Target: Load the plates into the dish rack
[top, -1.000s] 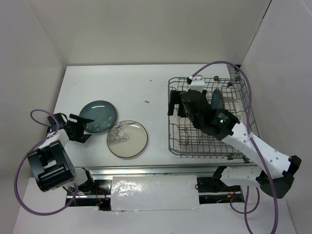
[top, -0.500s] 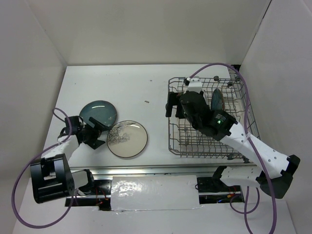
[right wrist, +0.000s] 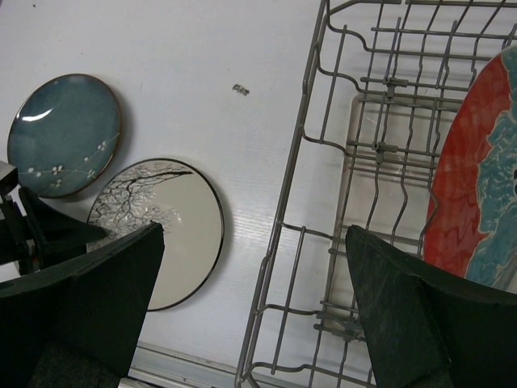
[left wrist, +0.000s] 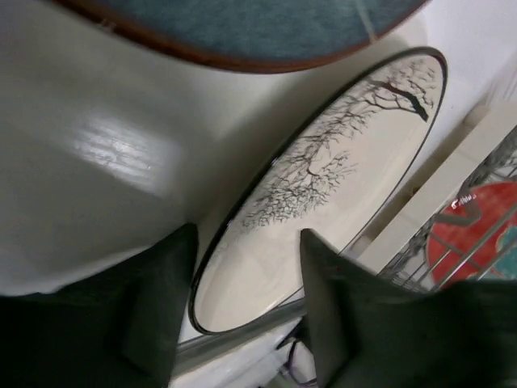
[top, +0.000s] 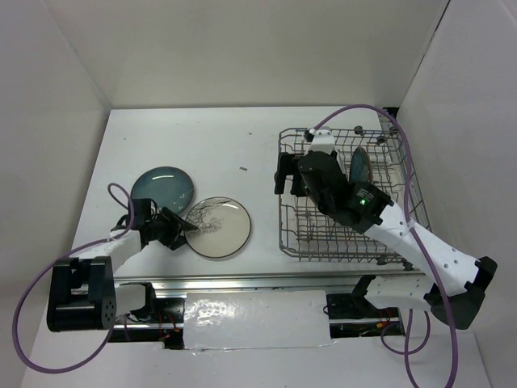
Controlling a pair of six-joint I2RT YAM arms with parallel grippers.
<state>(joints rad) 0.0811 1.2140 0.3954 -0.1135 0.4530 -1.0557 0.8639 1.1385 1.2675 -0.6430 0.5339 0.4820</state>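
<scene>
Top external view: the left pincer [top: 187, 229] has slid across the table [top: 202, 137], past the blue plate [top: 164, 184], to the near edge of the white plate with the tree drawing [top: 224, 229], and that plate has been nudged a little toward the rack [top: 284, 234]. The pincer is partly open with the plate's rim between its fingers, not squeezing yet, so I think a pick-up comes next. The right pincer [top: 288, 179] has hardly moved; it hangs wide open and empty over the rack's left side. Two plates lie flat on the table. In the rack stands a red plate [right wrist: 477, 170], and a bluish one [top: 359, 166]; I cannot tell if those are the same plate.
</scene>
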